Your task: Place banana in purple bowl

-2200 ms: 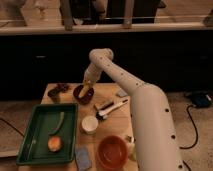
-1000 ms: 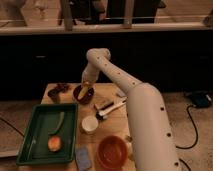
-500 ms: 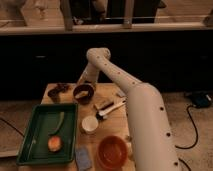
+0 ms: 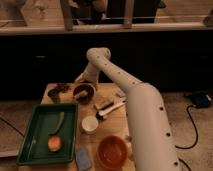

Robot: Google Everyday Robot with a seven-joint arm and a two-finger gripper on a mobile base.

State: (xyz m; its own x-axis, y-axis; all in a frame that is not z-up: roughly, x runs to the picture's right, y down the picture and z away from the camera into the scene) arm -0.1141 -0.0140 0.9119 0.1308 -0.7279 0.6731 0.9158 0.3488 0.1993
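My gripper is at the far end of the wooden table, hanging just above the back rim of the purple bowl. It's wide open, though from here it's just a pale blob against the dark cabinets. The bowl is small, round and a dark glossy maroon. The banana looks like a pale yellowish curved strip lying in it toward the left rim, though it's pretty mushy to make out.

Off to the side is a flat rectangular green tray with a long green vegetable and a round orange-red fruit in it. A small white cup sits just beside the tray, and a bigger orange bowl is at the near edge, by my smooth white arm.
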